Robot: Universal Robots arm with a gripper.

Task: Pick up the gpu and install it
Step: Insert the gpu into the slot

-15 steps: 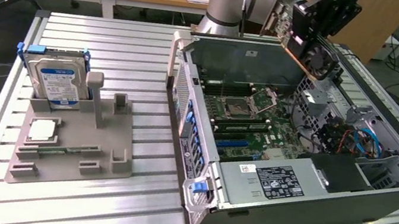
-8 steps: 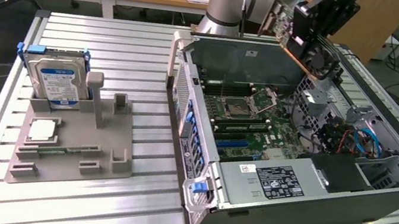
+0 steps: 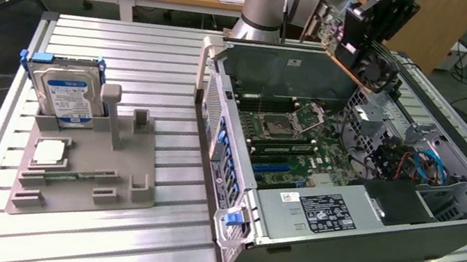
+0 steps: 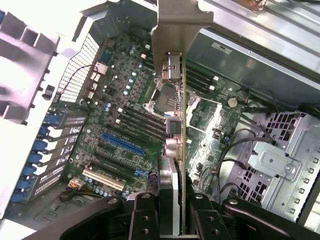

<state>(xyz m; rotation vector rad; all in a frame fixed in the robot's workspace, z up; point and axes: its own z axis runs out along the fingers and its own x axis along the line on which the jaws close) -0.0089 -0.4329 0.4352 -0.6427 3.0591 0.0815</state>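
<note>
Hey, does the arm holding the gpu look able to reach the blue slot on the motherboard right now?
Probably yes. The gripper holds the gpu above the open case, the blue slot below is bare, and the cables lie off beside the drive cage, not across it.

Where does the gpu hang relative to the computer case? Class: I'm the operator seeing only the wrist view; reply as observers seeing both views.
Observer: The exterior view shows the gpu held by the gripper above the open case's far side, clear of the motherboard.
Operator: Which way is its fan?
Observer: The black fan is on the side toward the exterior view's right.
Operator: Anything outside the case?
Observer: A hard drive stands upright in a grey fixture on the exterior view's left.
</note>
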